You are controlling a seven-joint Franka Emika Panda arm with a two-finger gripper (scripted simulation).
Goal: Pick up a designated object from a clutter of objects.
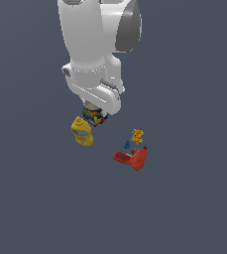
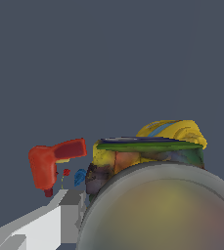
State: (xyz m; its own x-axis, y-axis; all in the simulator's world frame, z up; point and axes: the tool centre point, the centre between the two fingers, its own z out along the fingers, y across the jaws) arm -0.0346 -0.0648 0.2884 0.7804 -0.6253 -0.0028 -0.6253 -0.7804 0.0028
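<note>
The designated object (image 1: 94,117) sits tilted right under my hand, its multicoloured base showing, touching or just beside the yellow bottle (image 1: 82,132). My gripper (image 1: 95,113) is down around it; the hand hides the fingers in the exterior view. In the wrist view the object's silvery-grey dome (image 2: 162,210) fills the near part of the picture, with its dark, red and yellow base (image 2: 128,161) behind it. One pale finger (image 2: 45,225) lies against the object's side, so the gripper looks shut on the object. The yellow bottle (image 2: 174,131) lies just in front and to the left of the object in the exterior view.
The red L-shaped tool (image 1: 132,158) lies to the exterior view's right of the object, with a tiny orange piece (image 1: 138,135) and a blue piece (image 1: 127,145) beside it. The tool (image 2: 52,163) and blue piece (image 2: 79,177) also show in the wrist view. The floor is plain dark grey.
</note>
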